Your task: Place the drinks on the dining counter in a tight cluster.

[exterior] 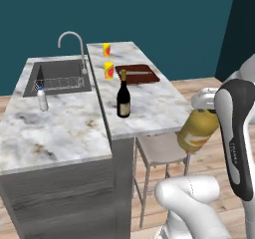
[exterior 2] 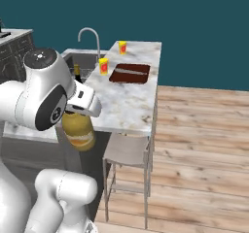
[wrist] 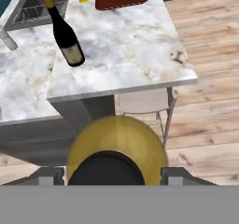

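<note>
your fingers (wrist: 114, 175) pinch the amber bottle (exterior: 197, 129) off the table (exterior: 149, 103) edge; wine bottle (exterior: 123, 94) stands upright there.

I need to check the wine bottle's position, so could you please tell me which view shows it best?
The left base view: the wine bottle stands upright and whole on the dining counter, near its left edge. The hand view shows it whole too, but slanted by the camera's tilt. In the right base view just its neck peeks out behind the arm.
</note>
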{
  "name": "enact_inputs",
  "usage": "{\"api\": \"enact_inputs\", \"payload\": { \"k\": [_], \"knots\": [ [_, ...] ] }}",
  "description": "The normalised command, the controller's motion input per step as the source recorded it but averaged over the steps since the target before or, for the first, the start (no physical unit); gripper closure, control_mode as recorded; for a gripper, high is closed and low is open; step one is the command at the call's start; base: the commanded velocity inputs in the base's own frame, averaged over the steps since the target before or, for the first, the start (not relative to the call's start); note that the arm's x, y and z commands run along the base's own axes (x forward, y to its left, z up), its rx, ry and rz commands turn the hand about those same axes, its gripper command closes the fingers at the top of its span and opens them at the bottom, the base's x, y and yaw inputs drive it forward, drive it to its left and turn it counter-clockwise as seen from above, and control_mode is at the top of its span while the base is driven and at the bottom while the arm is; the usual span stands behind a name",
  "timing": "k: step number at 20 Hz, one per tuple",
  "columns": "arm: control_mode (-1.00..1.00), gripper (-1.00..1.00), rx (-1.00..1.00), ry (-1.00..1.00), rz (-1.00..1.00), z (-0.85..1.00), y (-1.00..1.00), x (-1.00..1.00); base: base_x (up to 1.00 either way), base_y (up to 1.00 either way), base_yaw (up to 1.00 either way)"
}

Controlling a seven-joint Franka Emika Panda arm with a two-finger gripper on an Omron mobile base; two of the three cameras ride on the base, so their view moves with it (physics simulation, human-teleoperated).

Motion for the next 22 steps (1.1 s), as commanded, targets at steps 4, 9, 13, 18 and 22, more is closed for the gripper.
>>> {"api": "enact_inputs", "payload": {
  "k": [4, 9, 13, 18, 22],
  "knots": [
    [1.00, 1.00, 0.00, 0.00, 0.00, 0.00, 0.00, 0.00, 0.62, 0.07, -0.01],
    [1.00, 1.00, 0.00, 0.00, 0.00, 0.00, 0.00, 0.00, 0.79, -0.05, -0.02],
    [1.00, 1.00, 0.00, 0.00, 0.00, 0.00, 0.00, 0.00, 0.14, -0.13, 0.00],
    [1.00, 1.00, 0.00, 0.00, 0.00, 0.00, 0.00, 0.00, 0.00, 0.00, 0.00],
    [1.00, 1.00, 0.00, 0.00, 0.00, 0.00, 0.00, 0.00, 0.04, 0.00, 0.00]
  ]
}}
